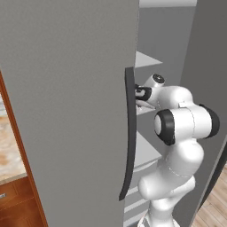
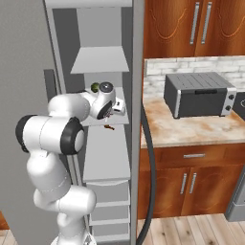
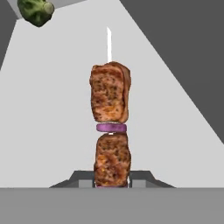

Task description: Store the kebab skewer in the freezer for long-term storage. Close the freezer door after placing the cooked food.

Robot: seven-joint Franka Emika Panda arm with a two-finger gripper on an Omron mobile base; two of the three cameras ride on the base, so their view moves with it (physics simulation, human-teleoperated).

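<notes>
The kebab skewer (image 3: 110, 94), two browned meat chunks with a purple slice between them and a pale tip, rises from between my finger tips in the hand view. My gripper (image 3: 112, 180) is shut on its lower end. The arm reaches into the freezer (image 2: 103, 62), with the gripper (image 2: 116, 111) just above a middle pale shelf (image 3: 52, 109) and the skewer (image 2: 109, 127) showing as a small brown speck at that shelf's front edge. The freezer door (image 2: 138, 72) stands wide open to the right of the compartment, edge-on, with its dark handle (image 2: 149, 167).
A green lump of food (image 3: 36, 11) lies at the back of the same shelf. The wider grey door (image 1: 66, 111) with its long dark handle (image 1: 128, 133) is closed on the left. A toaster oven (image 2: 198, 94) sits on the counter to the right, with wooden cabinets around it.
</notes>
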